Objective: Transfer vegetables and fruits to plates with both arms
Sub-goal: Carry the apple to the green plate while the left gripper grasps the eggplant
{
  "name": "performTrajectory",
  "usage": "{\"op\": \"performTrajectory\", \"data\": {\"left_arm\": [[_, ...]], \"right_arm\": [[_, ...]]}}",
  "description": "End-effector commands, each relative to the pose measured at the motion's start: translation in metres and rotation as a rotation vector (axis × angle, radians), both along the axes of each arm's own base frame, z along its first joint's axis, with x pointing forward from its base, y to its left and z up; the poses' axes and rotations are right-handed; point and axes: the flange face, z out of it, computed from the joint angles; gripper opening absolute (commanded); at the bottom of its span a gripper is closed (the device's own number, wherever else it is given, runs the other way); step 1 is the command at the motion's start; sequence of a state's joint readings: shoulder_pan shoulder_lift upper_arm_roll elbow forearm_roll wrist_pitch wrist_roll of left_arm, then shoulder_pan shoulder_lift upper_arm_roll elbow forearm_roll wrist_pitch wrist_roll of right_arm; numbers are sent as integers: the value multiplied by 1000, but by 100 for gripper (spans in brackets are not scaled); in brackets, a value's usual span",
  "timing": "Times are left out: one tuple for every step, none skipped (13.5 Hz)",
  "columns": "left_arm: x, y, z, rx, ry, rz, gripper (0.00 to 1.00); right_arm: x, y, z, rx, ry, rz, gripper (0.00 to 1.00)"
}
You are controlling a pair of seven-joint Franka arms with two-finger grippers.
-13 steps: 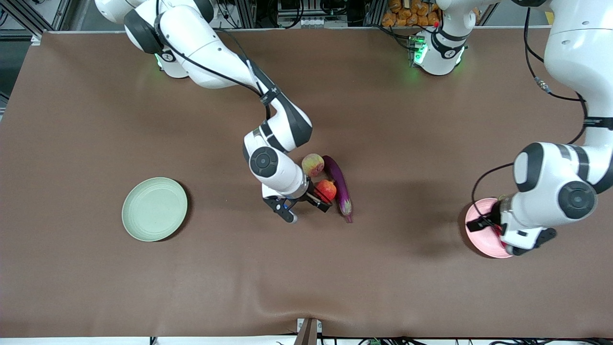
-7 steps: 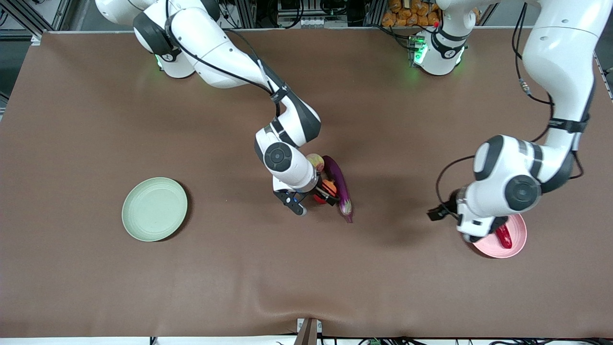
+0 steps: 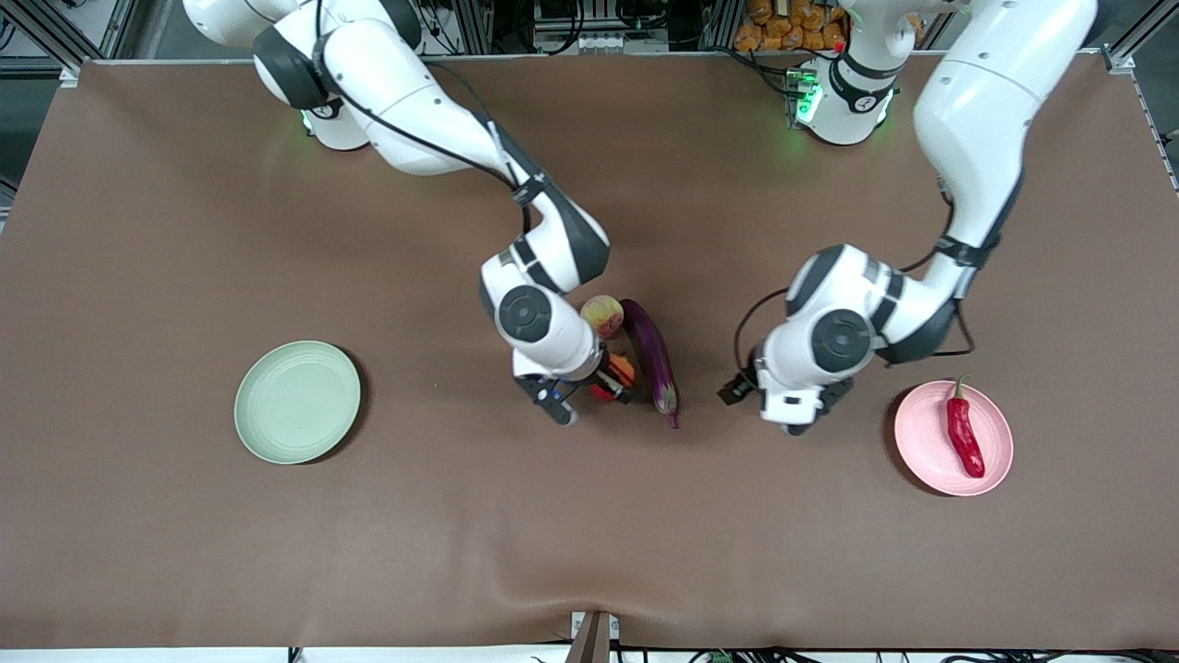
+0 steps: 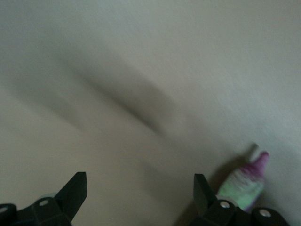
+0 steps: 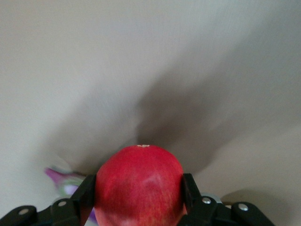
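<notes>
Pale green plate (image 3: pixel 297 401) lies on the brown bench (image 3: pixel 184 230), well apart from the right pincer (image 3: pixel 589 394) toward the right arm's end. That arm bends at the elbow, wrist turned down; its pincer is clamped on the red pomegranate (image 5: pixel 139 185), with the peach (image 3: pixel 601 316) and purple eggplant (image 3: pixel 651 357) just beside it. The left arm arcs from its base; the left pincer (image 4: pixel 140 193), spread wide with nothing between its fingers, hangs near the eggplant's stem end. Away toward the left arm's end, the red chili (image 3: pixel 963 433) lies on the pink plate (image 3: pixel 916 442).
</notes>
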State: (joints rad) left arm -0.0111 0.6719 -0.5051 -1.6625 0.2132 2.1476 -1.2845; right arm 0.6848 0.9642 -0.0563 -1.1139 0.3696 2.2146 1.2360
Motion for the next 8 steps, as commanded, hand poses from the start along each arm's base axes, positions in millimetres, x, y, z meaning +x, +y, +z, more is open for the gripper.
{"op": "performTrajectory", "data": {"left_arm": [[-16, -34, -6, -13, -20, 69, 100], [-26, -54, -8, -13, -25, 73, 100], [-35, -71, -14, -17, -27, 77, 100], [-43, -85, -18, -19, -31, 80, 100], [-48, -92, -23, -21, -31, 71, 90], [-49, -94, -26, -21, -30, 67, 81], [-51, -96, -33, -23, -22, 65, 81], [-55, -104, -35, -37, -32, 55, 81]], "right_arm": [[39, -61, 62, 27, 13, 12, 0], [54, -92, 71, 26, 16, 38, 0], [68, -124, 77, 28, 30, 64, 0], [82, -162, 85, 43, 57, 43, 0], [93, -199, 84, 48, 96, 29, 0], [98, -234, 87, 48, 123, 86, 0], [100, -264, 95, 44, 128, 173, 0], [103, -299, 103, 43, 134, 232, 0]]}}
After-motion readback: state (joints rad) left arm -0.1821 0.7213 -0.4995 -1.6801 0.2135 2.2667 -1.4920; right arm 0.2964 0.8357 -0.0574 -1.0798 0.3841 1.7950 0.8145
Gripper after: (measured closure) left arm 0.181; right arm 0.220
